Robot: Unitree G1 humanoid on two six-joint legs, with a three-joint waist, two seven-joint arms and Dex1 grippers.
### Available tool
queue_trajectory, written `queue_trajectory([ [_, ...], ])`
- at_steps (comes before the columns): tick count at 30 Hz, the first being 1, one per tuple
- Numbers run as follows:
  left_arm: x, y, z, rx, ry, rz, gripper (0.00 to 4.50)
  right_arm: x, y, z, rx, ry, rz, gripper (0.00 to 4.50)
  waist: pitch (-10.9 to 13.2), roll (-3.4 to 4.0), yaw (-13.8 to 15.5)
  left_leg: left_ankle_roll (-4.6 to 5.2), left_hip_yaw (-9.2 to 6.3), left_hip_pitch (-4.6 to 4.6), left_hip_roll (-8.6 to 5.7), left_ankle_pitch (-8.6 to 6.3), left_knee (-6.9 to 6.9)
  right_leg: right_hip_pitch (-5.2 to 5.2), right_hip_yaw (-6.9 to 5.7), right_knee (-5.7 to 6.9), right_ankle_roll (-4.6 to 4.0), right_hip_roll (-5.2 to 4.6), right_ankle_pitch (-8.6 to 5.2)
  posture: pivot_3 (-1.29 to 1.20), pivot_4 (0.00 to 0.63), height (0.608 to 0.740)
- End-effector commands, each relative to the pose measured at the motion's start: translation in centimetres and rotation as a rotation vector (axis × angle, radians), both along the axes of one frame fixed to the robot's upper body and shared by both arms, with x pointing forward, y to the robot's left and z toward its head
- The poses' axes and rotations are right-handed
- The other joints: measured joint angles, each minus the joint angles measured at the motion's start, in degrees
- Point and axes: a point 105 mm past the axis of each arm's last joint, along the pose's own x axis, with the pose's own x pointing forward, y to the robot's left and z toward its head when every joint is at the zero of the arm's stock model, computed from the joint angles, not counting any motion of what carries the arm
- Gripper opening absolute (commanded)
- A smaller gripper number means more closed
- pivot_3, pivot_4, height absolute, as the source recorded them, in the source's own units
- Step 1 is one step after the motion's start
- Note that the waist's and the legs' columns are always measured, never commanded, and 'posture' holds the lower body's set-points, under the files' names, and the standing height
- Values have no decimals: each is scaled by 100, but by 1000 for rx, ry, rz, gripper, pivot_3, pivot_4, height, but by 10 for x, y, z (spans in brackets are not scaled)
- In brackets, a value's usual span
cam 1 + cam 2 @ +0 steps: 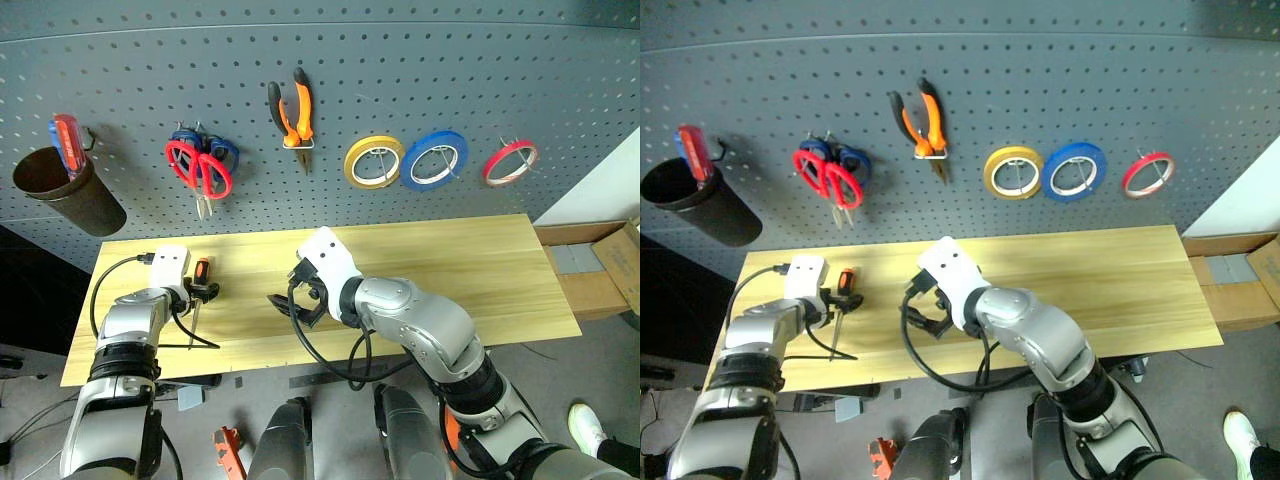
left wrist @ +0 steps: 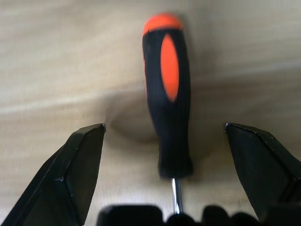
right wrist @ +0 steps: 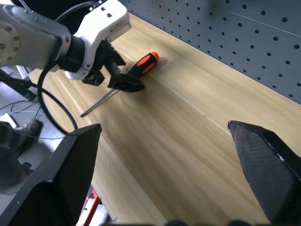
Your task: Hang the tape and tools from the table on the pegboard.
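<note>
Now lower the open, empty left hand (image 2: 164, 174) squarely astride the black-and-orange handle of the screwdriver (image 1: 199, 287) lying flat on the table (image 1: 450, 270), then clench at mid-handle before lifting toward the pegboard (image 1: 400, 80).

Even, soft light; the left wrist view is blurred, shadows faint.

Bare table (image 1: 450, 270) lies open around the screwdriver (image 1: 201, 272); the left pincer (image 1: 205, 292) straddles its handle.
</note>
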Motion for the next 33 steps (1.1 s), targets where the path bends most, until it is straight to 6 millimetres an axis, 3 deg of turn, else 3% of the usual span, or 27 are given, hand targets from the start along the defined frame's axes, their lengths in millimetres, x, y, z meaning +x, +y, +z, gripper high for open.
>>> queue_trajectory([
  [1,1,-4,-5,12,8,-14,3532,-5,1,12,16,-58,30,4500,0,0,-18,0,0,0,0,0,0,0,0,0,0,0,0,-99,369,740],
  [4,0,-7,-7,3,4,-16,2417,-2,0,15,15,-73,27,4500,0,0,-57,0,-1,1,1,0,-1,0,0,1,0,0,0,-110,356,740],
  [8,-14,6,-8,7,-10,23,992,-2,-1,35,51,-179,88,4500,-2,-2,-111,-1,3,2,2,0,-1,-1,5,-1,0,0,0,-107,326,740],
  [9,-17,8,-8,10,-14,28,839,-4,-2,40,74,-216,114,4500,-2,-2,-115,-3,5,2,2,-2,-1,-5,7,0,0,0,0,-105,315,740],
  [16,-35,19,-2,5,-70,96,840,-26,-9,64,170,-370,327,4500,-18,-17,-129,-19,9,-1,6,-12,-4,-17,6,-6,0,0,0,-99,255,740],
  [19,-39,17,11,8,-137,95,840,-43,-15,65,131,-400,467,4500,-26,-28,-95,-20,8,-5,6,-12,-3,-18,4,-11,0,-1,0,-102,238,740],
  [23,-42,8,29,34,-227,51,840,-46,-19,64,87,-414,527,4500,-55,-50,-57,-23,5,-7,6,-11,-2,-17,-2,-13,0,-3,1,-104,212,740],
  [27,-46,-9,61,75,-390,-28,840,-47,-23,65,52,-432,570,4500,-119,-74,-42,-38,7,-8,6,-3,-1,-17,-2,-14,-1,-7,1,-96,191,740],
  [33,-56,-34,128,185,-730,-128,840,-19,-32,78,28,-428,484,4500,-268,-82,-16,-46,15,-9,7,0,-2,-16,-3,-24,-3,-8,3,-68,150,740],
])
